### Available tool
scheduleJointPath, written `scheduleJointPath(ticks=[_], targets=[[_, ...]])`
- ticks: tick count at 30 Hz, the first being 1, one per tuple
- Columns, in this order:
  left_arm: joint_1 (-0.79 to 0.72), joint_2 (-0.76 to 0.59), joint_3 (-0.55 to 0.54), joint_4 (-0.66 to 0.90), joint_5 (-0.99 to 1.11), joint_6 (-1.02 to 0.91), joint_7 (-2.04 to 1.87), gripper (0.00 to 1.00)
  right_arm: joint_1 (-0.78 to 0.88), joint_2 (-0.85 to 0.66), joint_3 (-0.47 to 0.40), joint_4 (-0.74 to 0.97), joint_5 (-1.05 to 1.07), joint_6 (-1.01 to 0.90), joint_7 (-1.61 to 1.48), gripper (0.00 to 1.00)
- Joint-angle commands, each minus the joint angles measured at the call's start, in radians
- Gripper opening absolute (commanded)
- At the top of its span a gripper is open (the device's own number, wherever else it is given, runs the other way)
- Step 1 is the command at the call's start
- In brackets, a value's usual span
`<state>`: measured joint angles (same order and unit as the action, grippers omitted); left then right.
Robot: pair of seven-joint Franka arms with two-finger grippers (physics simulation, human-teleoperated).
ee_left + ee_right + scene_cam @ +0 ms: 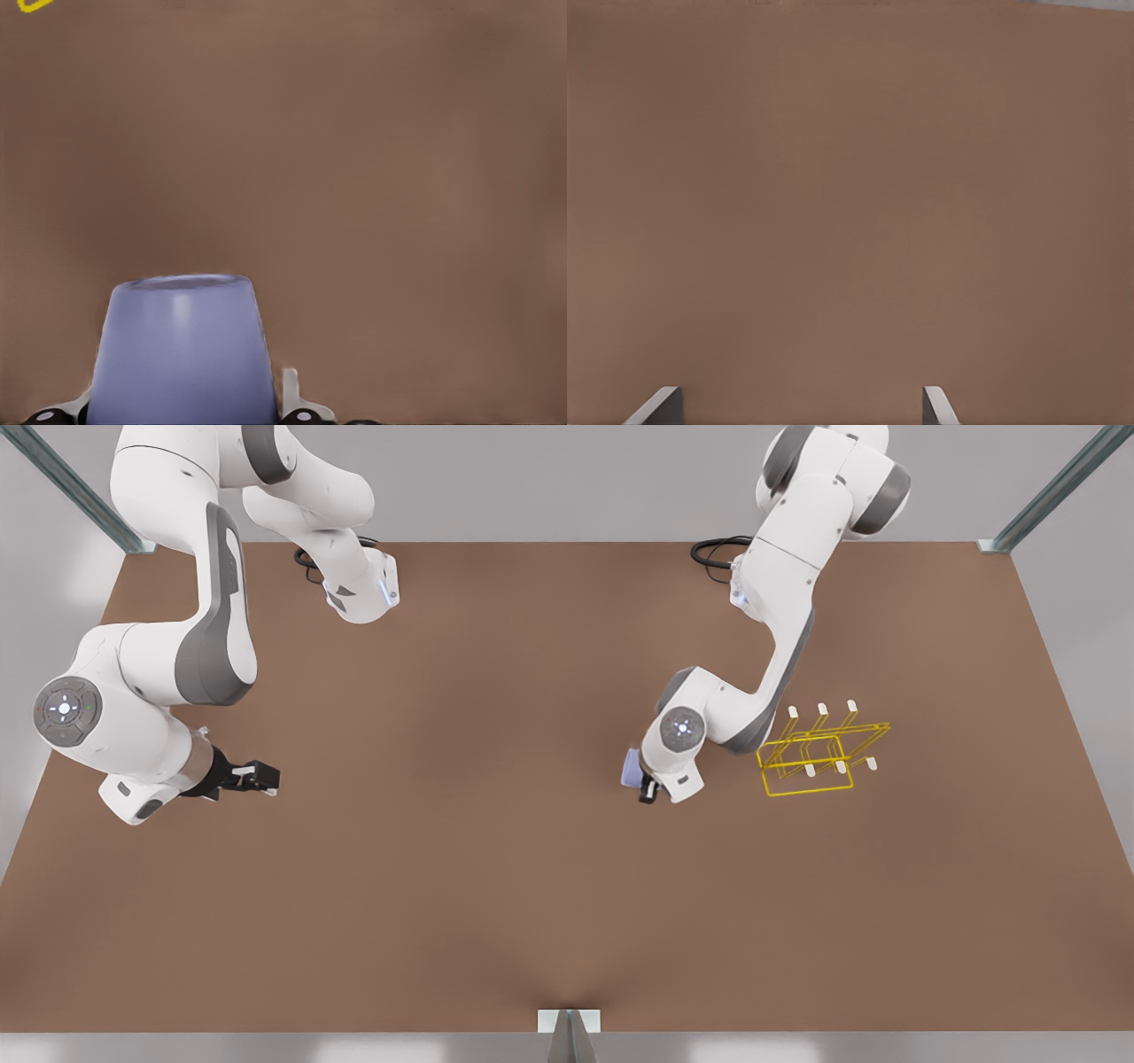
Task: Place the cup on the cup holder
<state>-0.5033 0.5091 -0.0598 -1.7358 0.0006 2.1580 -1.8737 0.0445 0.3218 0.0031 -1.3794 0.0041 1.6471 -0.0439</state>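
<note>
The lavender-blue cup point(631, 769) sits between the fingers of my left gripper point(645, 784), which is shut on it, near the table's middle on the front view's right. In the left wrist view the cup point(182, 350) points its closed base away from the camera, and a white finger point(291, 390) presses on its side. The yellow wire cup holder point(819, 753) stands on the table a short way toward the front view's right of that gripper, with white-tipped prongs slanting up; one corner of the cup holder point(31, 4) appears in the left wrist view. My right gripper point(261, 777) waits open at the front view's left, nothing between its fingertips point(656, 409).
The brown table point(496, 886) is bare around both grippers. Metal frame posts stand at the far corners point(1001, 540) and at the near edge's middle point(569, 1023). Black cables point(713, 553) lie by the arm bases.
</note>
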Motion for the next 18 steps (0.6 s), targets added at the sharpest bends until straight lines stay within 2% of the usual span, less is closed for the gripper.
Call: scheduleJointPath(ticks=[1,2,4,6,7,9,14,16,18], targets=[[-0.124,-0.007,0.155,0.104,0.067,-0.441,-0.028,0.82,0.000,-0.001,0.000,0.000,0.000,0.011,-0.008,1.00],[-0.293,-0.020,0.352,0.101,0.070,-0.458,-0.016,0.82,-0.002,-0.001,0.000,0.000,0.000,0.011,-0.008,1.00],[-0.605,0.002,0.681,0.098,0.068,-0.477,-0.022,0.82,-0.002,0.000,0.000,-0.001,0.000,0.011,-0.013,1.00],[-0.883,0.130,1.021,0.101,0.075,-0.501,-0.008,0.82,-0.002,0.000,0.000,-0.001,0.002,0.010,-0.013,1.00],[-0.968,0.206,1.124,0.098,0.127,-0.501,0.013,0.82,-0.002,0.000,0.000,-0.001,0.002,0.011,-0.013,1.00],[-0.992,0.276,1.140,0.096,0.301,-0.506,0.001,0.82,-0.002,0.000,0.000,-0.001,0.002,0.011,-0.013,1.00],[-0.979,0.457,1.207,0.188,0.375,-0.491,0.010,0.82,-0.005,0.002,0.000,-0.003,0.002,0.010,-0.013,1.00],[-0.982,0.466,1.215,0.176,0.441,-0.491,0.016,0.82,-0.005,0.002,0.000,-0.003,0.004,0.010,-0.013,1.00],[-0.977,0.465,1.235,0.085,0.487,-0.468,0.011,0.82,-0.005,0.002,0.000,-0.003,0.002,0.010,-0.013,1.00]])
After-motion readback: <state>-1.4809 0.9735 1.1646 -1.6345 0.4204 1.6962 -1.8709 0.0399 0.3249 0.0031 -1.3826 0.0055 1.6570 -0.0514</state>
